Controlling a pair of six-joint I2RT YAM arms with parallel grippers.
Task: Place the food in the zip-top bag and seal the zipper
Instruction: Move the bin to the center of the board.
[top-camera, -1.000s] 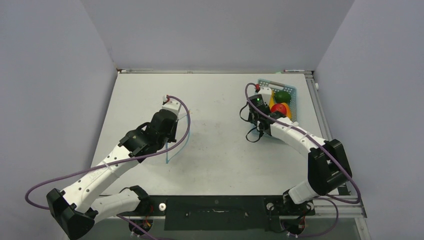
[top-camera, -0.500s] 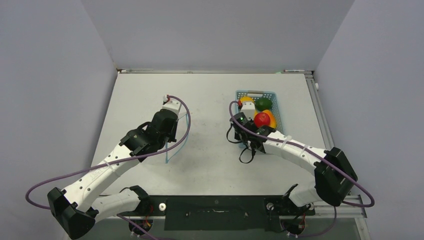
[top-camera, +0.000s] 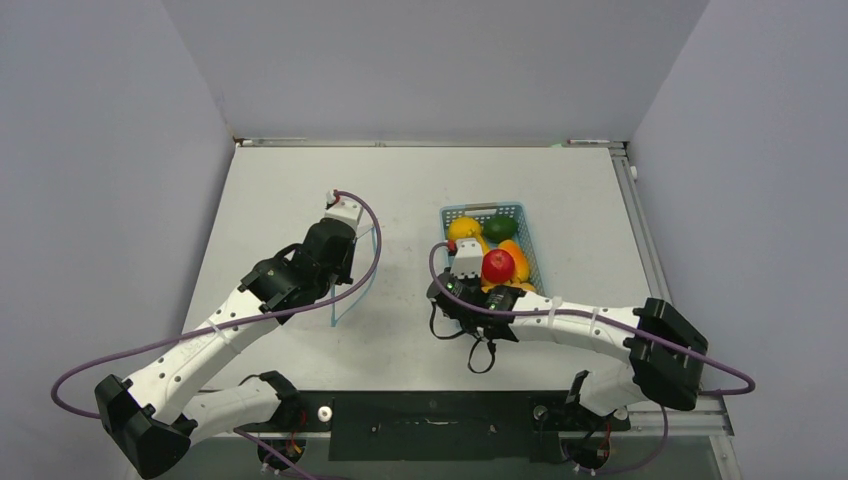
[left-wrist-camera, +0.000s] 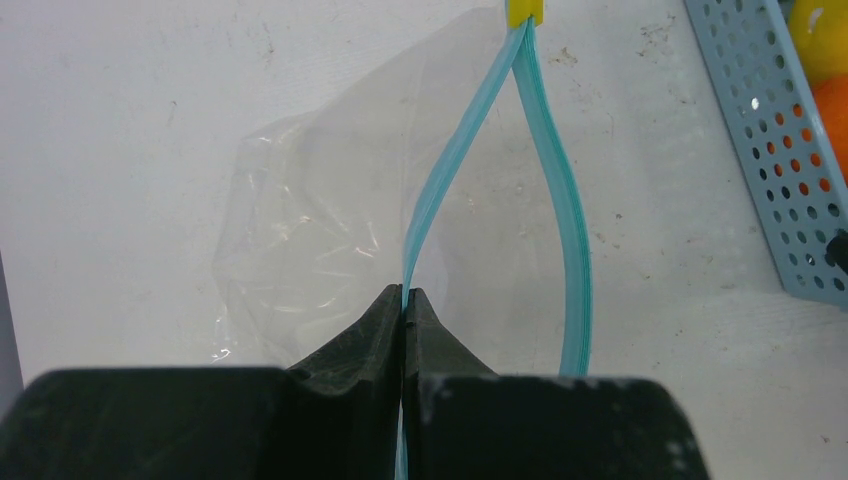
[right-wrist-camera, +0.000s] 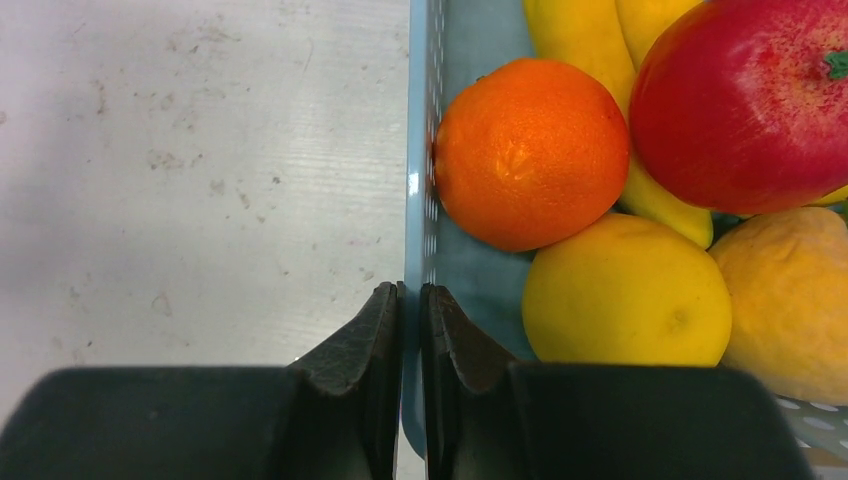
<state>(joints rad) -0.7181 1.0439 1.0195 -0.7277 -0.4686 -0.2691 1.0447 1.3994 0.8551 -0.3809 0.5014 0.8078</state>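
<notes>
The left gripper (left-wrist-camera: 404, 300) pinches one zipper (left-wrist-camera: 562, 220) lip, holding the zip-top bag (left-wrist-camera: 310, 220) open. The right gripper (right-wrist-camera: 410, 300) clamps the basket (right-wrist-camera: 417, 140) wall at the bag's three o'clock. Next, I judge, the food (right-wrist-camera: 530, 150) must go into that mouth.

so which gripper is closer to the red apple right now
Right. The right gripper is shut on the basket wall, the red apple lying just inside that basket. The left gripper is off across the table, shut on the zip-top bag's zipper.

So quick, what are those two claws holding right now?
Left gripper: closed, pinching the teal zipper of the clear zip-top bag.
Right gripper: closed on the side wall of the light-blue basket.
</notes>
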